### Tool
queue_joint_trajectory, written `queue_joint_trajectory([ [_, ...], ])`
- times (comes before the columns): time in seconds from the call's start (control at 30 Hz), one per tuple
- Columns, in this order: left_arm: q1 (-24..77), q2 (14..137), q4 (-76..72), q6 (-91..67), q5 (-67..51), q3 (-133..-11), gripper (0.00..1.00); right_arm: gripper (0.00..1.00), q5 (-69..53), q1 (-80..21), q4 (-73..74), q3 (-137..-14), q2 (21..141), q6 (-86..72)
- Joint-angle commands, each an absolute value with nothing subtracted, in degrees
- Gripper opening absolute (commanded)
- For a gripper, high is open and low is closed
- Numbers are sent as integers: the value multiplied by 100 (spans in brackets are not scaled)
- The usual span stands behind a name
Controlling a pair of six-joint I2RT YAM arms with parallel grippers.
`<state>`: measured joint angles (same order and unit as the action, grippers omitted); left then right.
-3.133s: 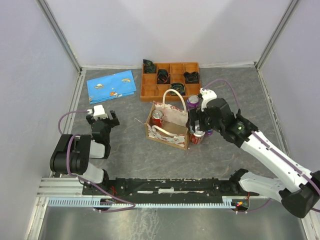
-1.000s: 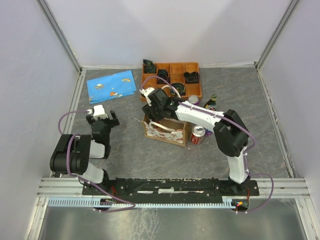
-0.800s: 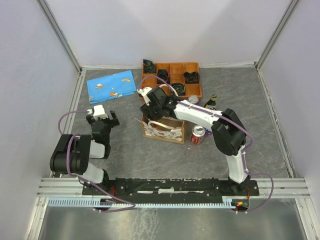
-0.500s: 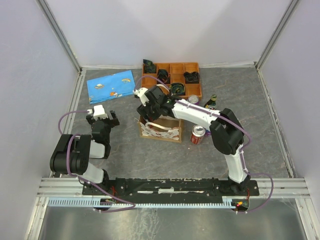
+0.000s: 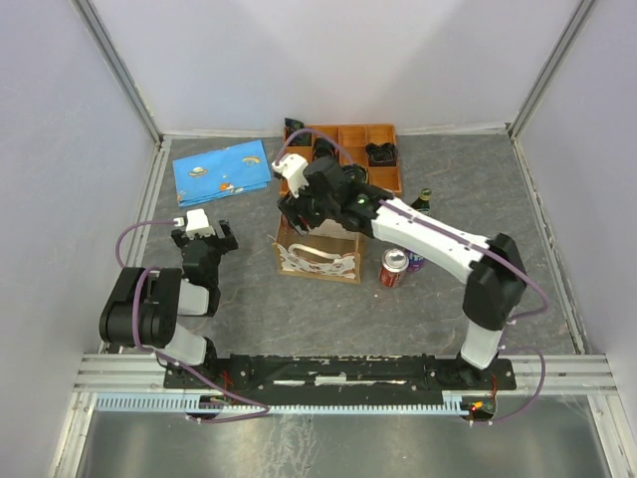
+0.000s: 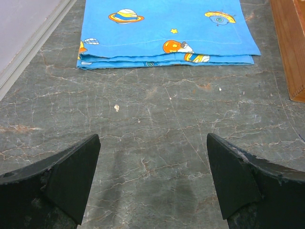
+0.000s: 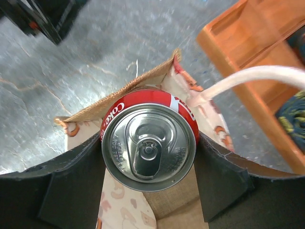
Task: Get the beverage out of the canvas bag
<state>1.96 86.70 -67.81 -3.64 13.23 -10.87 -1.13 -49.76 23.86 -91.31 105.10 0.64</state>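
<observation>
We see the right arm stretched out long from its base, elbow bent high, forearm running across to the middle of the table (image 5: 229, 299). Its wrist tips down, so the right gripper (image 5: 307, 211) points down at a slant. Both fingers (image 7: 71, 179) are clamped on the sides of a red can (image 7: 148, 145), one on each flank, with the silver lid and pull tab facing the wrist camera.

The canvas bag (image 5: 318, 257) stands upright directly under this gripper. The can sits in the bag's open mouth, against the far corner, and the tan inside shows below it. We can't tell how deep the can sits. One cream handle (image 7: 252, 75) loops off to the gripper's right.

The orange tray (image 5: 343, 149) is just beyond the gripper, close to the bag's far side. A second red can (image 5: 396, 267) stands on the table back toward the arm's base, just beside the bag. A dark bottle (image 5: 423, 202) stands farther out on that side, next to the forearm.

The left arm is folded tight over its base, gripper low and aimed forward. The left gripper (image 6: 152, 176) has its fingers spread wide with nothing between them, only bare table. A blue cloth (image 6: 167, 28) lies flat ahead of it, well apart.
</observation>
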Motion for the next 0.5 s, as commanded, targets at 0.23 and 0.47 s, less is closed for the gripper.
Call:
queue_joint_trajectory([
  [0.23,193,8693,-6998,-341,1380,-1211,99,0,620,-5001,1187,-8573,8275,165],
  [0.47,193,8691,-6996,-343,1379,-1211,99,0,2089,-5001,1674,-8090,7027,225],
])
